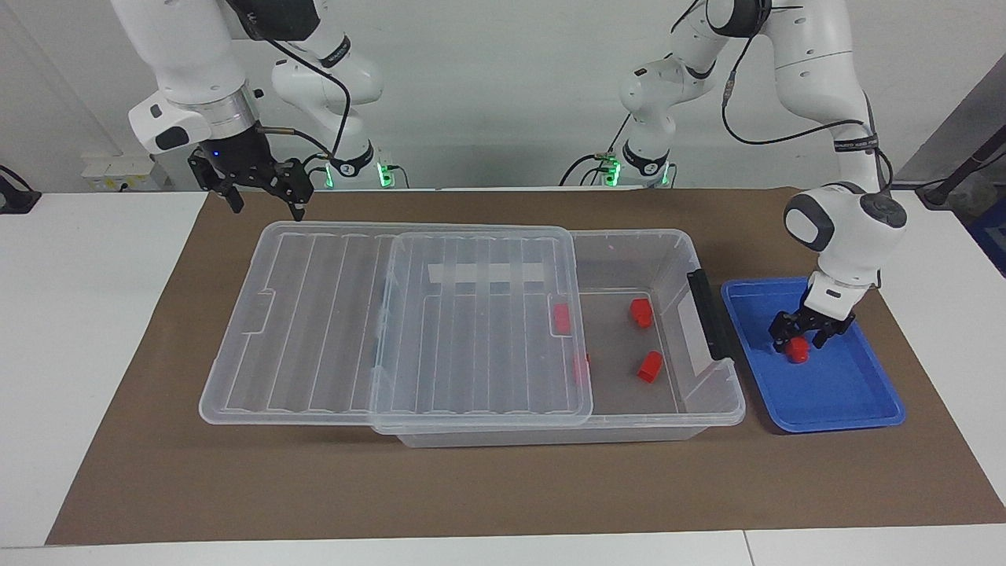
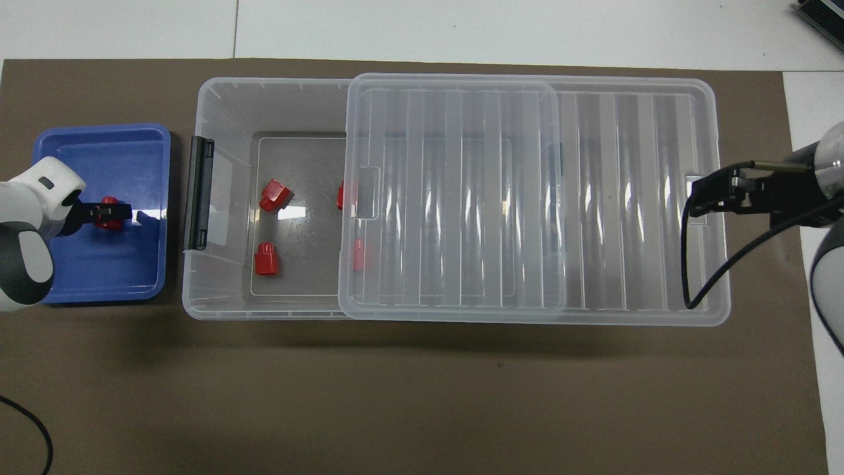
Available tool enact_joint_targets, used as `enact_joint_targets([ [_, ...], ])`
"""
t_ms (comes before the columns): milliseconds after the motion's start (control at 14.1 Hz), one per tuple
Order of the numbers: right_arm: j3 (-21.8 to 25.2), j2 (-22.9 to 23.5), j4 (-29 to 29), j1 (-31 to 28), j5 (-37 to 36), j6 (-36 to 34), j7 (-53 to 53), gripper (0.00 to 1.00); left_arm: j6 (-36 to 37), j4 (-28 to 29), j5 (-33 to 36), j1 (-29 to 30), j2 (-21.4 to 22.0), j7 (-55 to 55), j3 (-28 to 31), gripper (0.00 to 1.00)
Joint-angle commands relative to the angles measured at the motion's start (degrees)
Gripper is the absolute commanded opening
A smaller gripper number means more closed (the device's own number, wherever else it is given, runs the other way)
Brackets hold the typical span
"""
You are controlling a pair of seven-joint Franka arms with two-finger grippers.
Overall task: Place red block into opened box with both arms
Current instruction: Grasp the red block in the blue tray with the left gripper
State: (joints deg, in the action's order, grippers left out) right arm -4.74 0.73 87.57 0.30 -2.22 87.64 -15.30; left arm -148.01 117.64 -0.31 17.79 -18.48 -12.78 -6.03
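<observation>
The red block (image 1: 798,350) (image 2: 105,216) lies in the blue tray (image 1: 853,397) (image 2: 99,277) beside the box's black handle. My left gripper (image 1: 800,339) (image 2: 117,212) is down in the tray, open, its fingers on either side of this block; whether they touch it I cannot tell. The clear box (image 1: 711,397) (image 2: 224,99) has its ribbed lid (image 1: 330,330) (image 2: 626,198) slid toward the right arm's end, leaving the handle end uncovered. My right gripper (image 1: 267,206) (image 2: 692,196) hangs open over the lid's end edge, holding nothing.
Several other red blocks lie in the box: two on the uncovered floor (image 1: 641,312) (image 1: 649,366) and two under the lid's edge (image 1: 561,317). The black handle (image 1: 707,314) stands between box and tray. A brown mat (image 1: 503,487) covers the table.
</observation>
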Motion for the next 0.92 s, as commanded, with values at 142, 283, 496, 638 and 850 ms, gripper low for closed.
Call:
enact_joint_targets([
  [142,-0.27,-0.73,0.76,-0.74,1.08,-0.27,0.88,1.0,1.75,-0.39,0.13,-0.3,0.2,-0.93,-0.21,0.0],
  [283,-0.27,-0.73,0.76,-0.74,1.08,-0.27,0.88,1.0,8.75,-5.2,0.22,-0.56,0.11,-0.93,-0.3,0.0],
  [496,-0.27,-0.73,0.76,-0.74,1.08,-0.18,0.88,1.0,26.31,-16.7,0.04,-3.36,0.99,1.25,-0.39,0.0],
  [638,-0.27,-0.73,0.76,-0.74,1.08,-0.18,0.88,1.0,37.13,-24.09,-0.39,-5.91,1.69,10.27,-1.09,0.0],
  [850,-0.27,-0.73,0.76,-0.74,1.08,-0.18,0.88,1.0,47.34,-30.17,-0.48,-15.03,3.89,27.66,-1.0,0.0],
])
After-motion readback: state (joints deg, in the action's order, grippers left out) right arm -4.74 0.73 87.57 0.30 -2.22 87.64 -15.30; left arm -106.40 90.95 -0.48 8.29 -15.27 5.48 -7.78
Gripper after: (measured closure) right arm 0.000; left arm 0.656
